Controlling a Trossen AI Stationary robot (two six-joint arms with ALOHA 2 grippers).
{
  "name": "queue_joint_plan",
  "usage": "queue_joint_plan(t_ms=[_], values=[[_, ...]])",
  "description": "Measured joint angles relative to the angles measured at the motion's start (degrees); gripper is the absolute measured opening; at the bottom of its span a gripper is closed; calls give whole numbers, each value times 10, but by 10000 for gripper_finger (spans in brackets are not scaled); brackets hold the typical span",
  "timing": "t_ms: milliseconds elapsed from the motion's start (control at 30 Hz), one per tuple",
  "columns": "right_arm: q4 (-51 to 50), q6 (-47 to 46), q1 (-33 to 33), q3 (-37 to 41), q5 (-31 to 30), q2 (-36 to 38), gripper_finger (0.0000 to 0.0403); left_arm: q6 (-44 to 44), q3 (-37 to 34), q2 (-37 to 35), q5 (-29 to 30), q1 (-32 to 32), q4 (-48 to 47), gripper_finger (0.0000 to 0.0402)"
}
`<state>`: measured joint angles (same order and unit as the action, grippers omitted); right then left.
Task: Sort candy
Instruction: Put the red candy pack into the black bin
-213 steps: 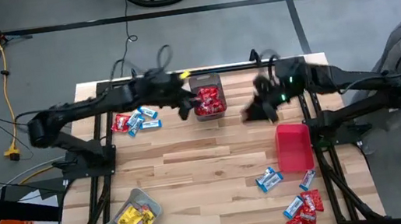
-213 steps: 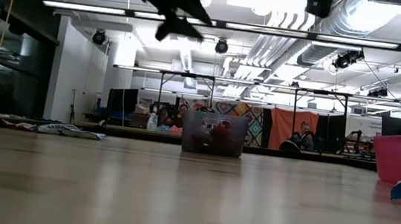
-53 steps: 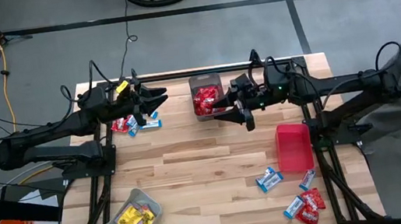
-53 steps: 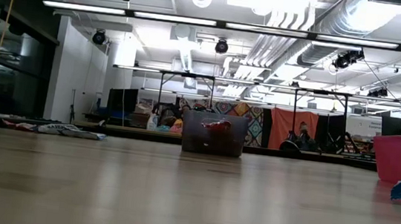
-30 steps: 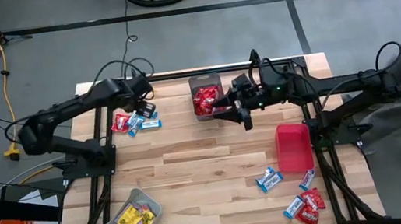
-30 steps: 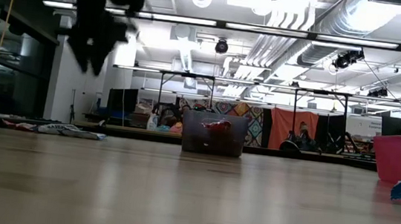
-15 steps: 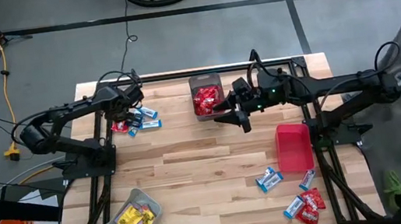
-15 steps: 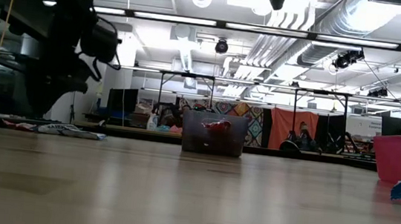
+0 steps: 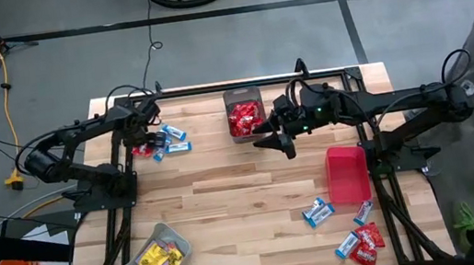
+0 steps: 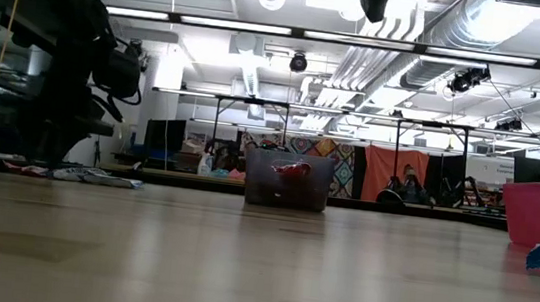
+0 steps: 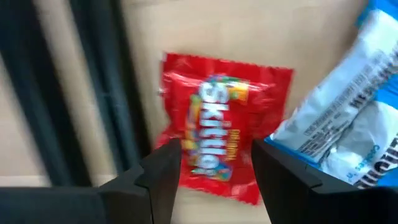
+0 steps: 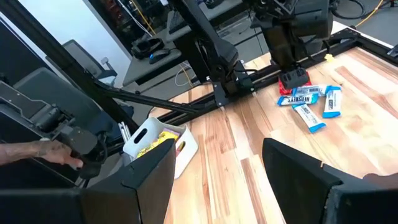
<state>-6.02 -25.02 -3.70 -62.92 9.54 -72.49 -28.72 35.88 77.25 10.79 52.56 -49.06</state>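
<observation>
Candy lies in two loose heaps: red and blue-and-white packets [image 9: 160, 143] at the table's far left, and more [image 9: 348, 228] at the near right. My left gripper [image 9: 140, 139] points down over the far-left heap. It is open, its fingers on either side of a red packet [image 11: 221, 146] lying flat on the wood, with a blue-and-white packet [image 11: 348, 124] beside it. My right gripper [image 9: 278, 143] hangs open and empty [image 12: 217, 149] high above the table, just on the near side of the dark mesh bin [image 9: 244, 113].
The mesh bin holds red candy. A red bin [image 9: 347, 173] stands at the right and a clear grey bin [image 9: 155, 258] with yellow candy at the near left. The arm's frame rail [image 11: 102, 93] runs beside the red packet. A person's hand [image 12: 50, 152] shows beyond the table.
My left gripper has come down toward the table's left edge, from beside the far-left heap to just over its red packet, turning about its own line as it sank. Its fingers stayed open. My right gripper has barely moved.
</observation>
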Motion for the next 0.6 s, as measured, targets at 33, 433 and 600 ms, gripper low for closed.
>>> queue_joint_plan(t_ms=[33, 433, 600], values=[[-2, 0, 0, 0, 0, 0, 236, -4, -5, 0, -14, 3, 10, 184], [-6, -6, 0, 0, 0, 0, 236, -20, -33, -2, -8, 7, 42, 116], [-6, -7, 0, 0, 0, 0, 236, 7, -22, -21, -28, 8, 32, 12]])
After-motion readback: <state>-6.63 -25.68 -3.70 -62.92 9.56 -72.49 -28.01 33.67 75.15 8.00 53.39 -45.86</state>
